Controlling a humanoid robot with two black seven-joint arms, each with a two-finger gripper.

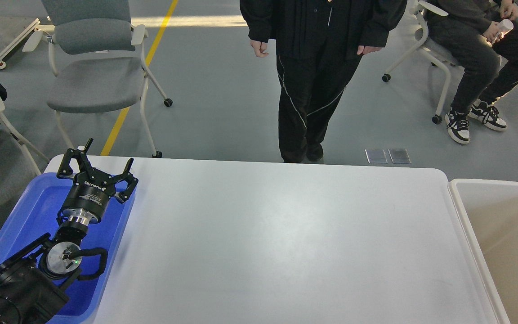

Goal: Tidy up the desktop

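Plainly, the left gripper [107, 167] hangs with jaws spread and holding nothing over the far end of the blue tray [25, 211] at the surface's [277, 238] left edge. A cream bin [488, 216] adjoins its right edge.

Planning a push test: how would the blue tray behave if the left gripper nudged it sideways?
The blue tray looks like thin plastic, so probably light. It would likely slide easily on the smooth white desktop. It seems wide and low, so unlikely to tip. The left gripper hovers open above it.
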